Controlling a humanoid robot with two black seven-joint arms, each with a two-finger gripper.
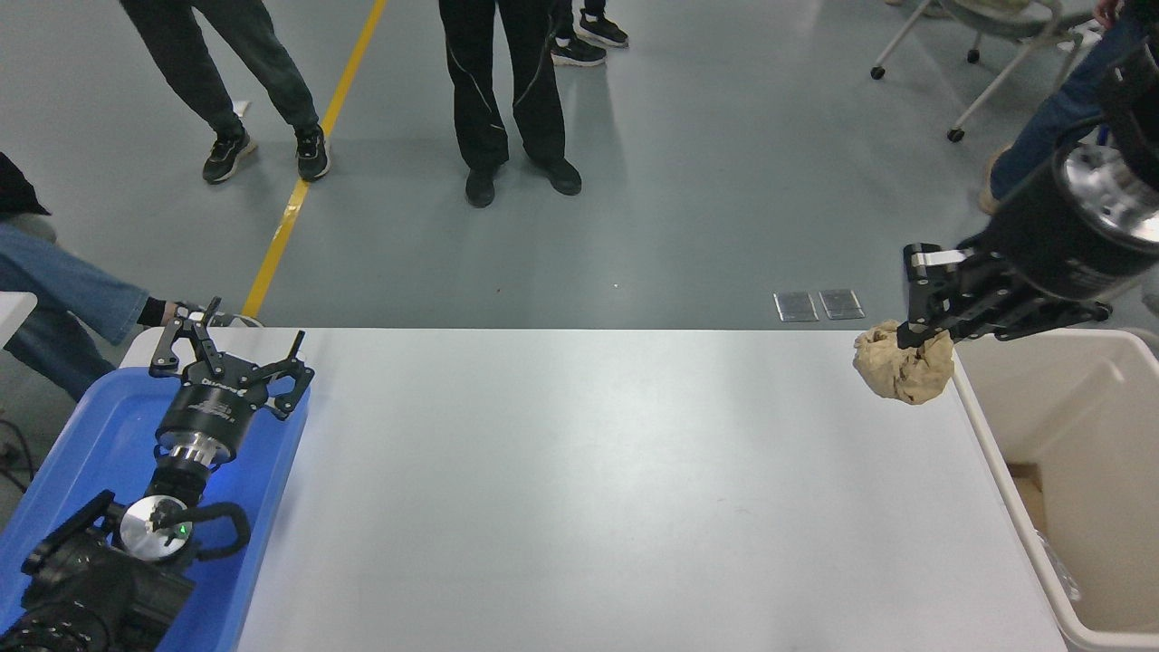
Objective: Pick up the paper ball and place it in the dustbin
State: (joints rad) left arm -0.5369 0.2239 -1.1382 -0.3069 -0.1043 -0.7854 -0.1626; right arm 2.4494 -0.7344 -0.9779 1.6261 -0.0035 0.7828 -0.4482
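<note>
The tan crumpled paper ball (904, 364) hangs high above the table's far right corner, close to the camera. My right gripper (925, 337) is shut on its top, its arm coming in from the upper right edge. Just to the right stands the cream dustbin (996, 453), its near rim under the ball's right side. The left gripper (228, 349) is parked open over the blue tray at the lower left.
A blue tray (263, 507) sits at the table's left end under the left arm. Scraps lie at the bottom of the dustbin. Several people stand on the floor beyond the table, and a sleeve reaches in at the left edge. Chair legs show top right.
</note>
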